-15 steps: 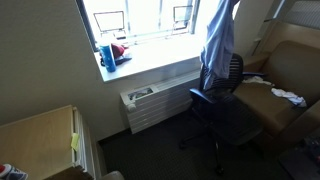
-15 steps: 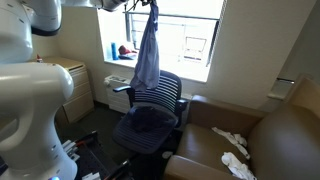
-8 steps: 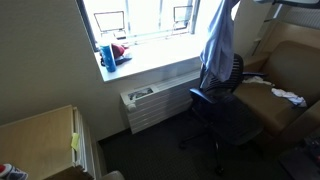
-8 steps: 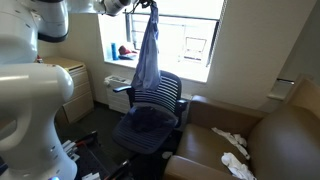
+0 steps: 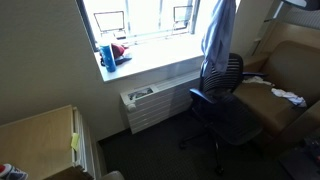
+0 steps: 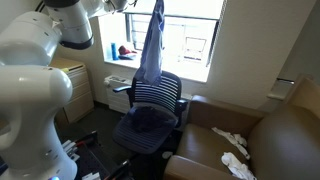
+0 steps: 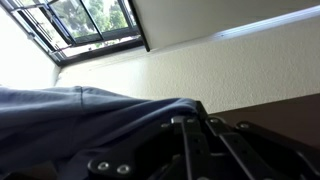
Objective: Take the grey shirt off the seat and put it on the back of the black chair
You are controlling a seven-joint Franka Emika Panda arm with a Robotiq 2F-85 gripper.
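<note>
shirt (image 6: pixel 150 50) hanging from tool (image 7: pixel 192 128), above chair (image 6: pixel 157 98)

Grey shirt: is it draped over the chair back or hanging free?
Hanging: the grey shirt dangles full length above the black chair back, not draped; hem contact unclear.

grey shirt (image 5: pixel 218 30) lifted higher, hem now at black chair (image 5: pixel 224 82) backrest top
</note>
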